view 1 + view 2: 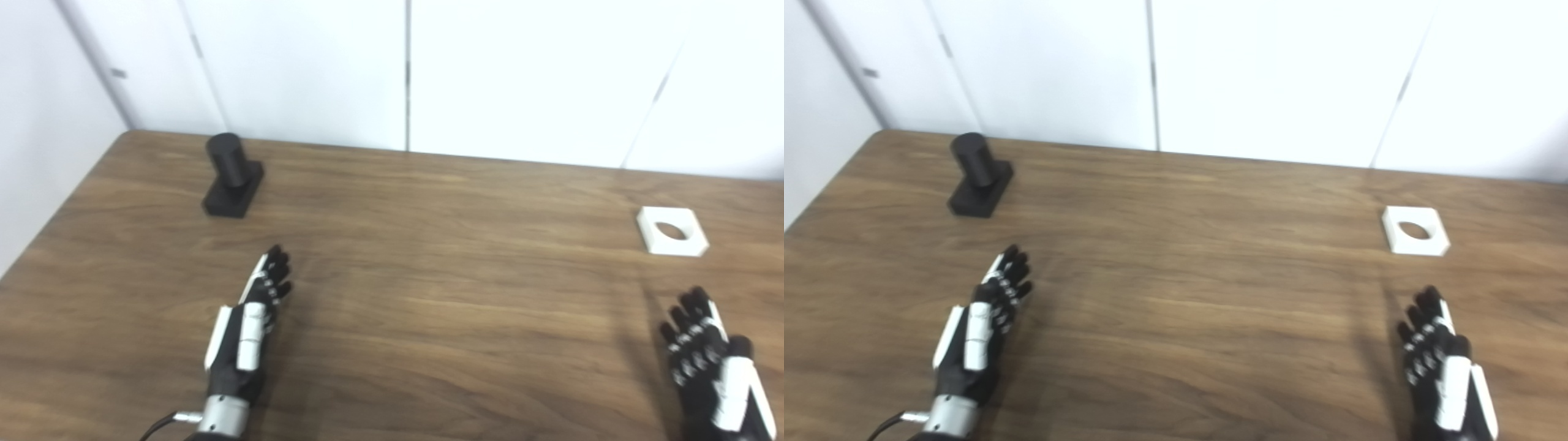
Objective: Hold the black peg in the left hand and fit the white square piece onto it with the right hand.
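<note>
1. So, nothing is picked up yet: the black peg (231, 176) stands upright on its block base at the far left of the wooden table (429, 294), and the white square piece (672, 231) lies flat at the right, its round hole facing up, well apart from the peg.
2. Both look like stiff, light plastic parts, probably printed; I'd guess neither will bend or break in a firm hold, though smooth faces may slip.
3. The peg seems best taken low, around its base, leaving the cylinder free; the square by its outer edges, keeping the hole clear.
4. The left hand (245, 331) hovers near the table's front, fingers extended and loosely apart, holding nothing, pointing toward the peg but short of it.
5. The right hand (1442, 361) is likewise empty, fingers spread, near the white piece but not touching it.
</note>
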